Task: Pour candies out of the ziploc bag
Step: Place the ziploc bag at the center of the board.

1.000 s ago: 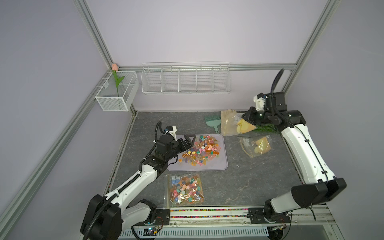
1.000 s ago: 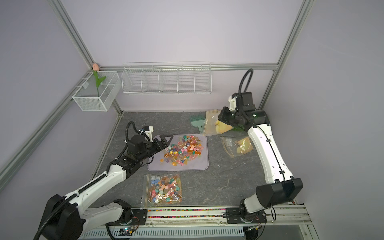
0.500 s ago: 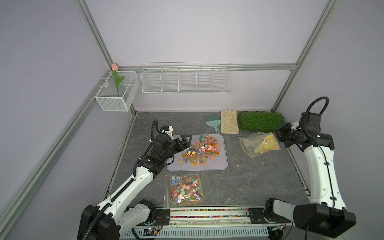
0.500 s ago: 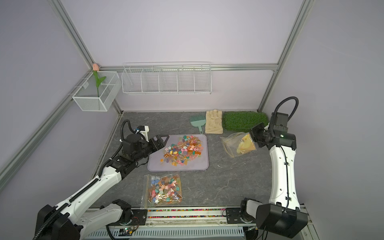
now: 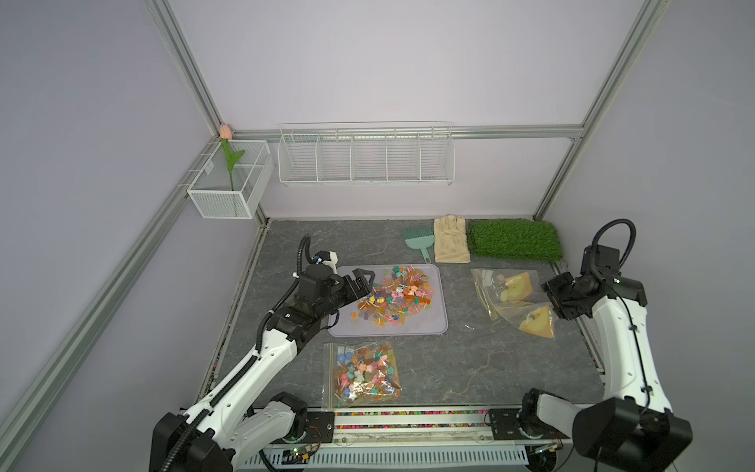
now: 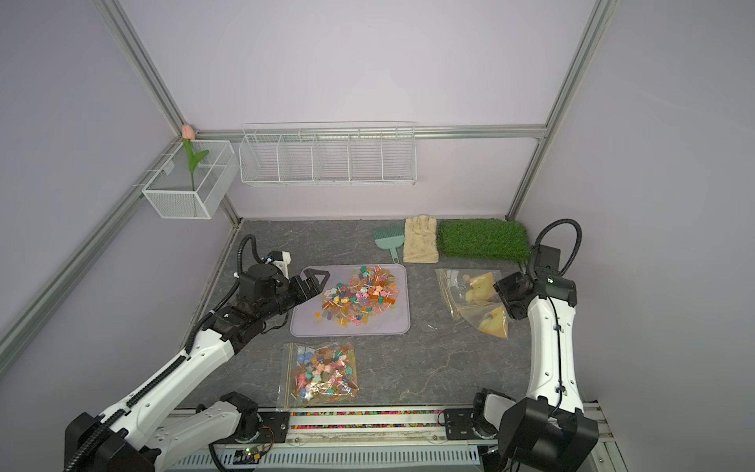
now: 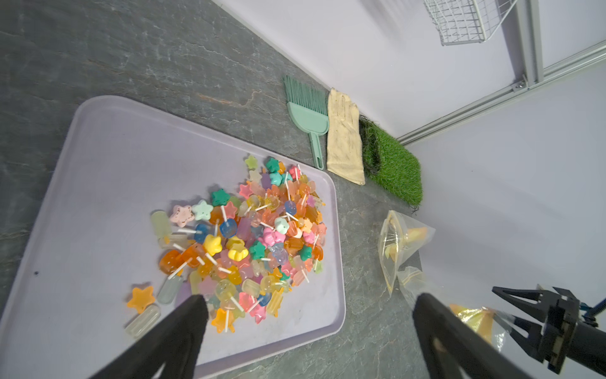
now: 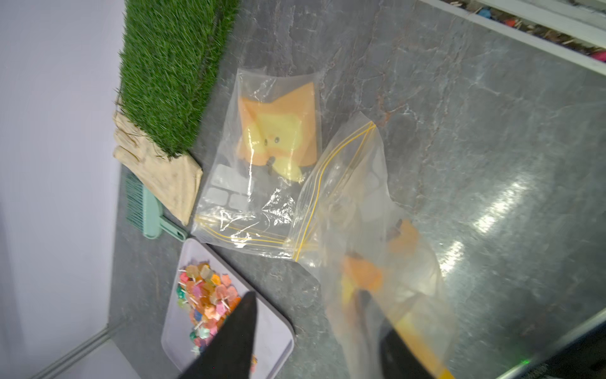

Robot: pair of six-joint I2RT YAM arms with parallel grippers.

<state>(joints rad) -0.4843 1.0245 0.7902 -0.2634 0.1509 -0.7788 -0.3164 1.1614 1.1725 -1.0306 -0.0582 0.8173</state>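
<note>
A heap of small multicoloured candies (image 5: 394, 300) (image 7: 249, 242) on white sticks lies on the lilac tray (image 5: 429, 325) (image 7: 98, 183). In front of the tray, a clear ziploc bag (image 5: 365, 374) (image 6: 322, 376) lies flat, full of more candies. My left gripper (image 5: 365, 284) (image 6: 316, 282) (image 7: 310, 298) hovers open at the tray's left side, holding nothing. At the table's right side my right gripper (image 5: 551, 300) (image 8: 306, 295) has its jaws apart. A clear bag with a yellow-orange piece (image 5: 533, 323) (image 8: 377, 246) drapes over one finger.
A second clear bag with a yellow-orange toy (image 5: 506, 288) (image 8: 262, 157) lies beside the first. At the back are a green grass mat (image 5: 512, 245), a beige glove (image 5: 449, 241) and a teal hand brush (image 5: 418, 241). Wire baskets (image 5: 363, 157) hang on the wall.
My right arm swung from the back middle to the right side carrying the yellow-orange bag, then its jaws came apart. My left arm drew back slightly toward the tray's left edge.
</note>
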